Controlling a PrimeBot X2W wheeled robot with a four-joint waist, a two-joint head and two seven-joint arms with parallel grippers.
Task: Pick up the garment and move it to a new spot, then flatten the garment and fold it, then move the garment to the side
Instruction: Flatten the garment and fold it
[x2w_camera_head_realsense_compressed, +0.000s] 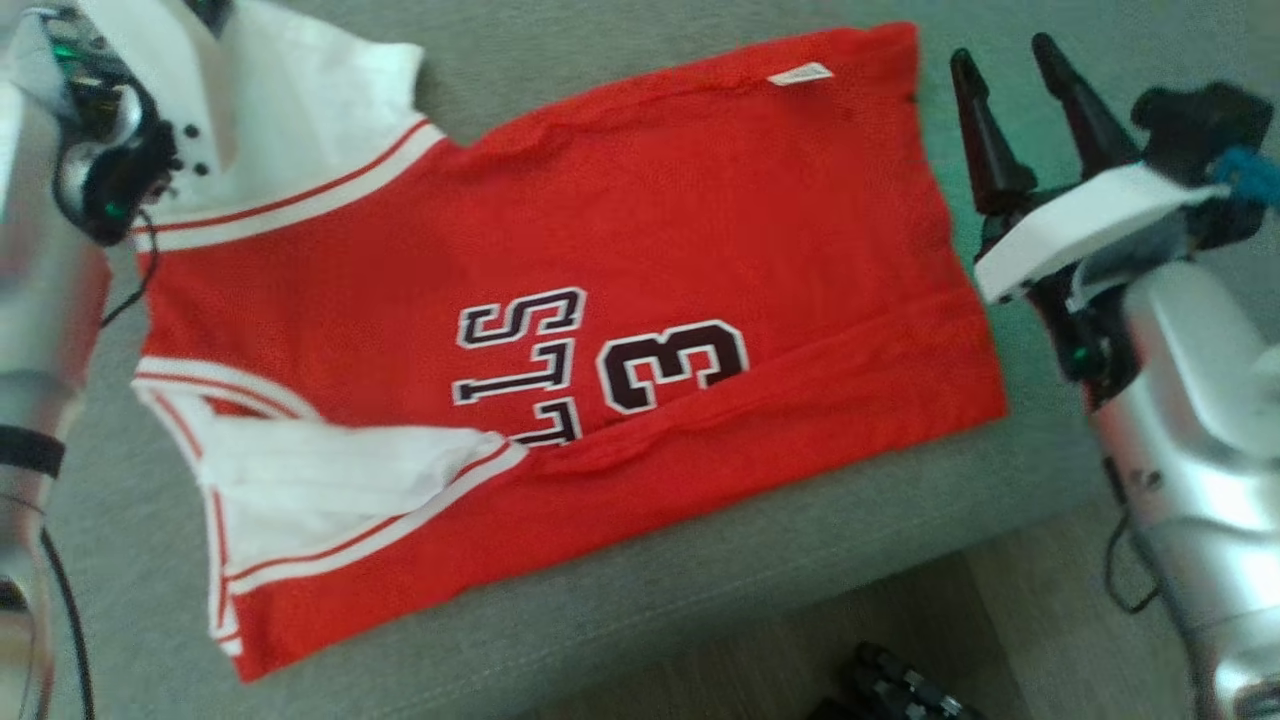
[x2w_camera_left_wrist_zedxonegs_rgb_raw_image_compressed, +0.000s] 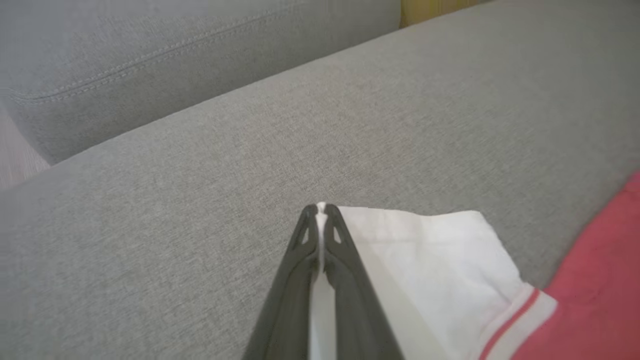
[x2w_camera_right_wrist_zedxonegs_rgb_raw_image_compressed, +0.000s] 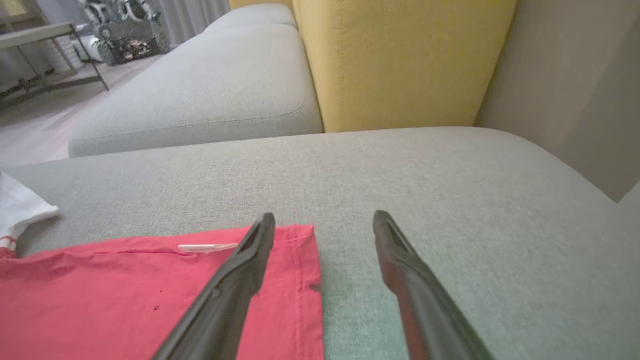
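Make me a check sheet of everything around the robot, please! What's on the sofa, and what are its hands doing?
Surface: grey fabric sofa cushion, with the garment spread across it.
Job's things: red fabric basketball jersey with white sleeves, mostly flat, near sleeve rumpled; small white tag close to its hem.
Clutter: dark object on the floor, too blurred to name.
Grippers: left gripper shut on the far white sleeve; right gripper open over the hem corner, holding nothing.
Cables: black cable beside the left arm; another by the right arm.
Surroundings: yellow upholstered cushion, second grey seat.
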